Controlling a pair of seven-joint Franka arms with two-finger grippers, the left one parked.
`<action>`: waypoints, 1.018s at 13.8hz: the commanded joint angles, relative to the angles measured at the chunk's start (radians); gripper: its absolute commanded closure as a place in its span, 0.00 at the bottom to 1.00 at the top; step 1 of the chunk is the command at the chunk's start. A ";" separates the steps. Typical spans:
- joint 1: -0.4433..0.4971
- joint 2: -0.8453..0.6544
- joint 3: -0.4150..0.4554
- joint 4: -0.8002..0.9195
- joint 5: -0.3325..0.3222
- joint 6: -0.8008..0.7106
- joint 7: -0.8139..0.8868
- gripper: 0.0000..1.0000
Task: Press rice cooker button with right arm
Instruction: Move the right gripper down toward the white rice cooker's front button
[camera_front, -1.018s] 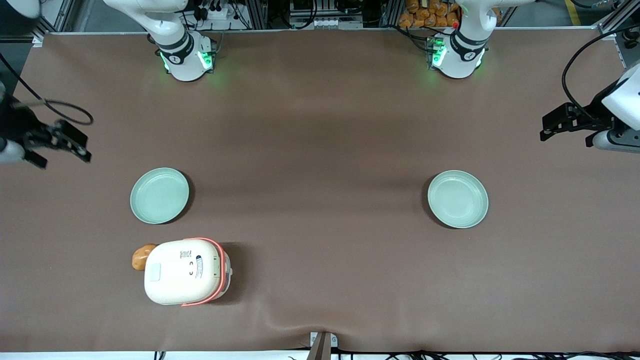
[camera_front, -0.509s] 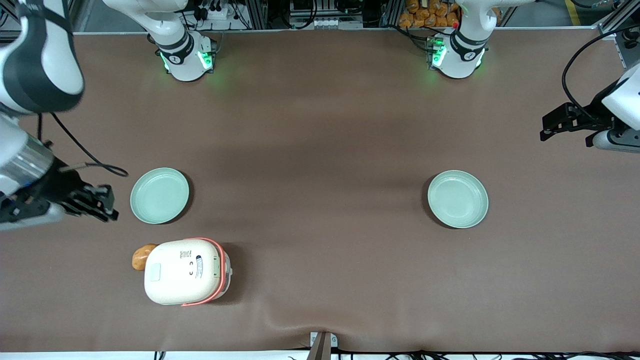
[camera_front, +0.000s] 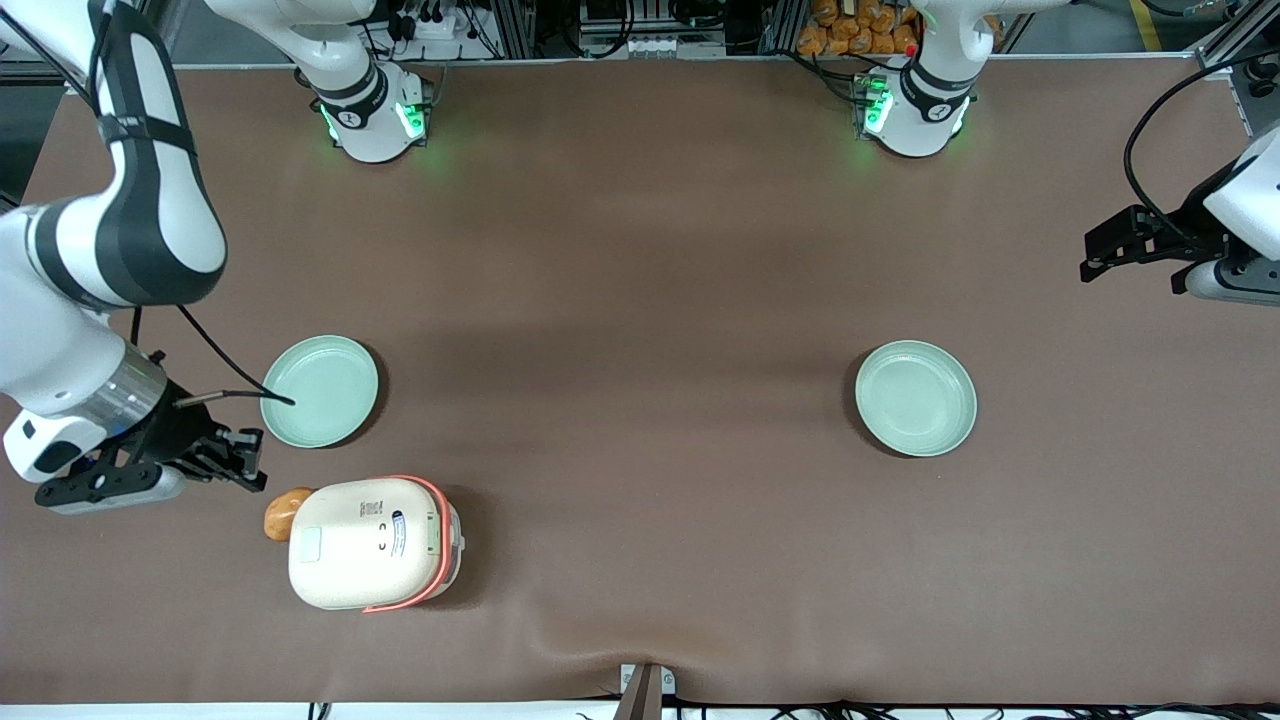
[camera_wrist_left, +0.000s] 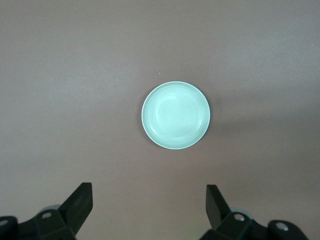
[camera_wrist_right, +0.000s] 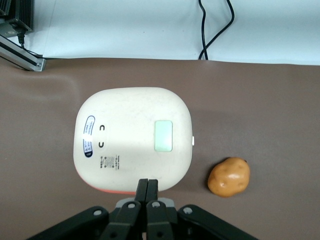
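The cream-white rice cooker (camera_front: 370, 543) with its orange-red band stands on the brown table near the front camera, lid closed. Its pale greenish button (camera_front: 307, 544) lies flush in the lid, on the end toward the working arm. The right arm's black gripper (camera_front: 248, 464) hovers beside the cooker, slightly farther from the front camera, with nothing in it. The right wrist view shows the gripper (camera_wrist_right: 147, 185) with its fingers pressed together, shut, their tips over the edge of the rice cooker (camera_wrist_right: 132, 137). The button (camera_wrist_right: 163, 135) sits a little ahead of them, untouched.
A brown potato (camera_front: 283, 512) lies against the cooker, well below the gripper, and shows as the potato (camera_wrist_right: 229, 176) in the wrist view. One pale green plate (camera_front: 319, 391) sits just farther from the camera than the cooker; another plate (camera_front: 915, 397) lies toward the parked arm's end.
The right arm has swung in from the table's edge toward the cooker, its gripper coming nearer to the front camera and still high above the potato. The cooker has not moved.
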 joint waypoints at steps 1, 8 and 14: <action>0.018 0.041 -0.003 0.029 0.008 0.040 -0.032 0.98; 0.027 0.118 -0.004 0.035 0.004 0.160 -0.083 0.99; 0.030 0.178 -0.006 0.053 0.004 0.228 -0.083 1.00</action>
